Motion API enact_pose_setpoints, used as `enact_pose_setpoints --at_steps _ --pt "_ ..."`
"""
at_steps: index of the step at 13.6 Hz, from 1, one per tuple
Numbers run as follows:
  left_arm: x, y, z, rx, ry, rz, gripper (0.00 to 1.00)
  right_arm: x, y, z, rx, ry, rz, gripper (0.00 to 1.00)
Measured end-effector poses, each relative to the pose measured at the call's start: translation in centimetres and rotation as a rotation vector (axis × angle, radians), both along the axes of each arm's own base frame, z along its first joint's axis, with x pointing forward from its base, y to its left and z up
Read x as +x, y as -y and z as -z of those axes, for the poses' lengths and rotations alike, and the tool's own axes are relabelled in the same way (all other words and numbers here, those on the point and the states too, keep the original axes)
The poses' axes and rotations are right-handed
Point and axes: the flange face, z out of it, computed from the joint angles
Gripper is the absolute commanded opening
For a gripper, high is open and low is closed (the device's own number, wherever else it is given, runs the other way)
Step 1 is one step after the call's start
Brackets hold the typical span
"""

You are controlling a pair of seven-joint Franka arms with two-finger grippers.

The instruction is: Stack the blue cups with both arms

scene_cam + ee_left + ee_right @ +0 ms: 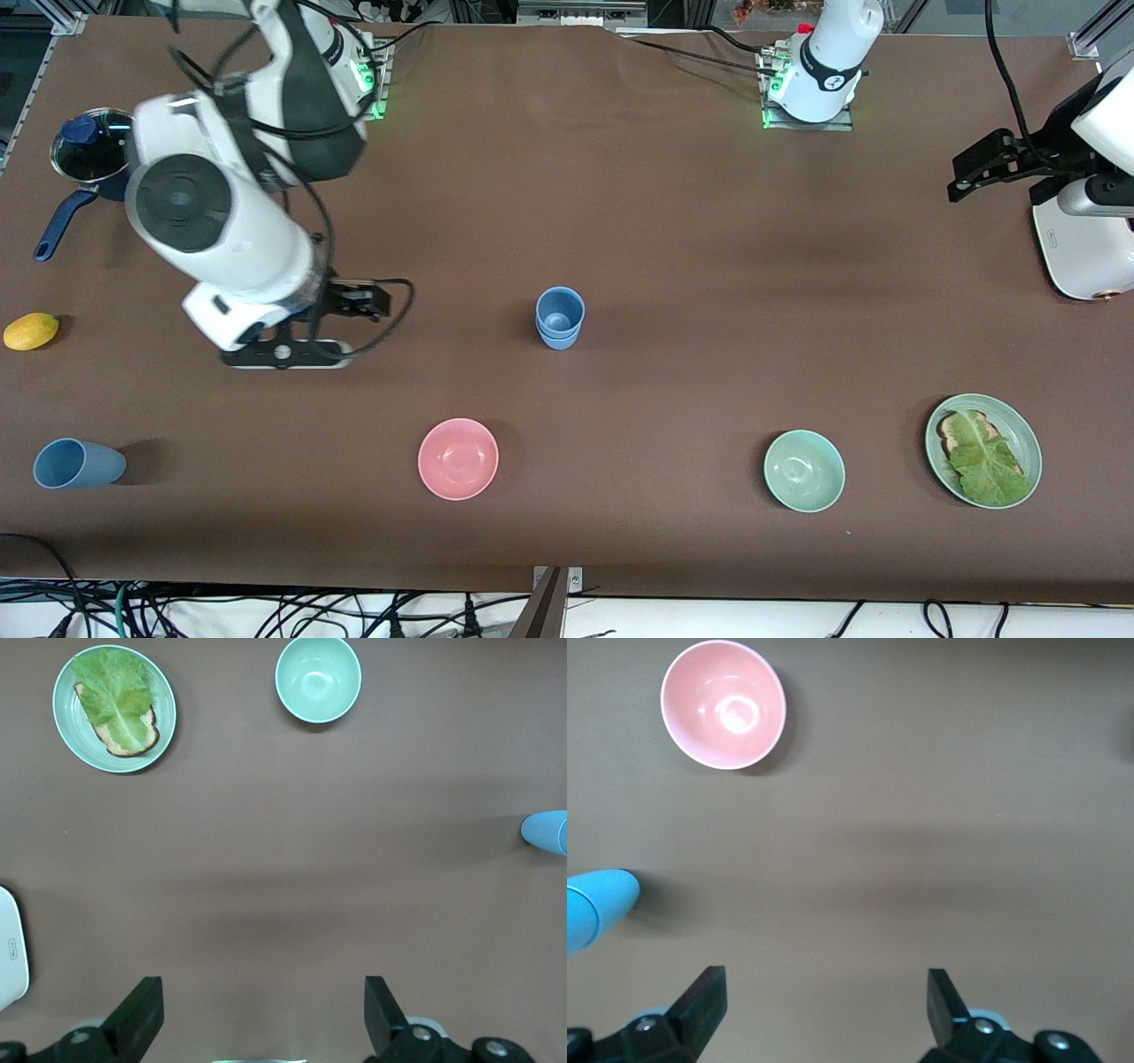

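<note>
Blue cups: I see them nested one inside the other, upright, mid-table, farther from the front camera than the pink bowl and the green bowl.
Right arm: it bends low from its base, wrist pointing down over bare table between the stack and the lemon.
Right gripper: up in the air over bare cloth, holding nothing; my right wrist view shows both fingers spread wide apart.
Left arm: it waits, drawn up at its own end of the table, wrist near the edge of the front view.
Left gripper: fingers spread wide, empty, over bare brown table.
Only in the front view: the whole stack, a lidded saucepan near the right arm's base, the lemon, and a longer blue cup lying on its side at the right arm's end.
Only in the left wrist view: a close look at the plate with toast and lettuce and the green bowl beside it; a blue shape at the frame edge I cannot identify for certain.
In the right wrist view: the pink bowl from above, and part of the stack.
</note>
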Motion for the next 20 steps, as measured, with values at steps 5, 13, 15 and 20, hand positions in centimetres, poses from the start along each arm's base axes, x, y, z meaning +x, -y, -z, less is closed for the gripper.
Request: enact_pose_setpoints --at_steps 5,13,15,20 --pt "0.0 0.0 0.1 0.000 -0.002 0.000 1.00 -3.1 8.9 -6.4 0.020 0.011 0.030 1.00" --pt "0.0 0.0 0.1 0.000 -0.003 0.000 1.00 -9.3 18.1 -10.6 0.046 0.016 0.033 1.00" --pt "0.0 0.0 0.1 0.000 -0.003 0.000 1.00 -10.1 18.2 -10.7 0.046 0.011 0.033 1.00" --pt "0.0 0.0 0.1 0.000 -0.003 0.000 1.00 -10.2 18.4 -10.9 0.062 0.014 0.028 1.00"
